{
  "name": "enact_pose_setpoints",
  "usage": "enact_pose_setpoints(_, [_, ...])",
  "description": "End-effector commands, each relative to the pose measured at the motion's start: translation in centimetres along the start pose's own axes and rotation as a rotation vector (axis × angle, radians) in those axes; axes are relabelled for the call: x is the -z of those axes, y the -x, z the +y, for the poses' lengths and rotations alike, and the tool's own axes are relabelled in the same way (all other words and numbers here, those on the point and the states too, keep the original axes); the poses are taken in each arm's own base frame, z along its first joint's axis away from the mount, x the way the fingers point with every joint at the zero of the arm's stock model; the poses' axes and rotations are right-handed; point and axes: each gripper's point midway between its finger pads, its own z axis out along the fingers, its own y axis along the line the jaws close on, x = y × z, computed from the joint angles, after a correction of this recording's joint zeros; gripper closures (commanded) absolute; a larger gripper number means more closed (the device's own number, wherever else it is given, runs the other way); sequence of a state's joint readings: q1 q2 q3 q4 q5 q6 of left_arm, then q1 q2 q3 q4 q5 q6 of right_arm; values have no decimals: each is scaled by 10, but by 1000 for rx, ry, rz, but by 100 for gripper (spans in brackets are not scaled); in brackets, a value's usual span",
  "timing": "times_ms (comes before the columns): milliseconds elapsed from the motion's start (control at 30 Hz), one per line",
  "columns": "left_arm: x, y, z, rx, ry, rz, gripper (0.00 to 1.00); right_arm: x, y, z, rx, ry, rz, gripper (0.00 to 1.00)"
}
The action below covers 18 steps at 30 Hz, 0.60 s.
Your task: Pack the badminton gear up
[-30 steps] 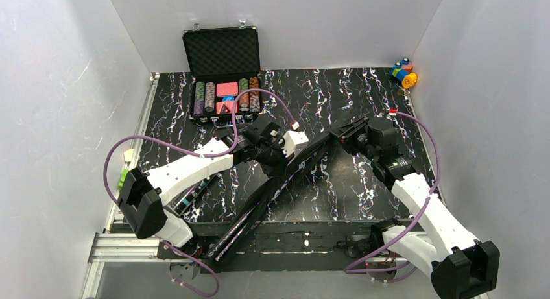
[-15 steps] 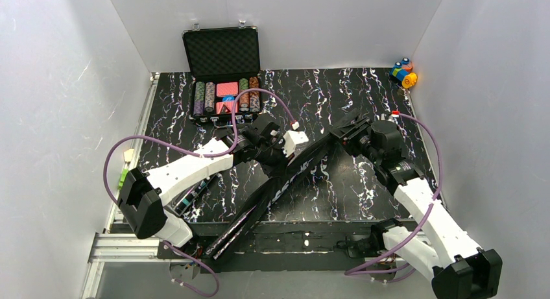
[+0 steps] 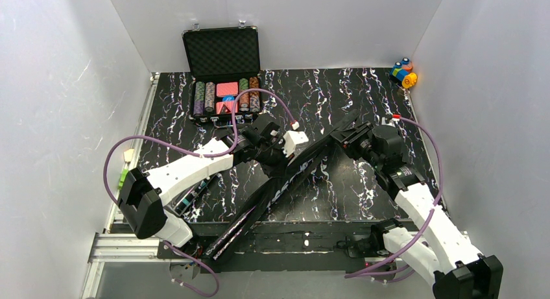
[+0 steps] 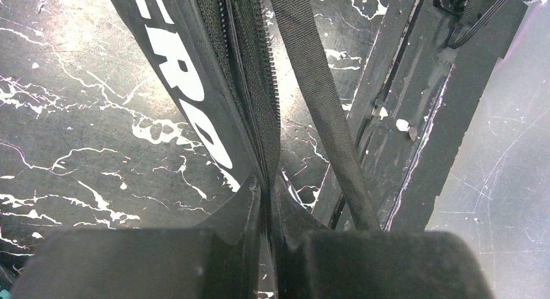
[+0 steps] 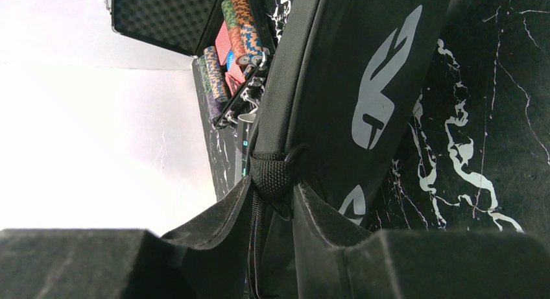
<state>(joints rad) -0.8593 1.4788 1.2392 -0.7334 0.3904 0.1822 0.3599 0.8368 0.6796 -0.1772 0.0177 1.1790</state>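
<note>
I see the racket bag (image 3: 295, 172) lying on the marbled table (image 3: 363, 189), running diagonally from the lower left of the overhead frame up toward the centre right. My left gripper (image 4: 267, 202) is pinched tight on the bag's zippered edge at the bottom centre of its wrist view, beside the white lettering. My right gripper (image 5: 275, 202) is clamped on the bag's upper end, with a webbing tab between its fingers. A black tube (image 3: 190, 199) with teal print peeks out under the left arm at lower left. The open poker chip case (image 3: 224, 85) sits at upper centre and the toy blocks (image 3: 403, 72) at upper right.
</note>
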Motion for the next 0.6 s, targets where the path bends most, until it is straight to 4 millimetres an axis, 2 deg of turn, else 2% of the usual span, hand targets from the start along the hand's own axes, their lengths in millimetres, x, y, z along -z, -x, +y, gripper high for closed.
enact_pose_setpoints(0, [25,31,-7,-42,0,-114,100,2,3,11,-4,59,-15,67])
enact_pose_setpoints(267, [23,30,-6,-38,-3,-109,100,8,5,15,10,74,-22,78])
enact_pose_setpoints(567, [24,30,-7,-38,-5,-110,100,19,0,16,21,96,-1,75])
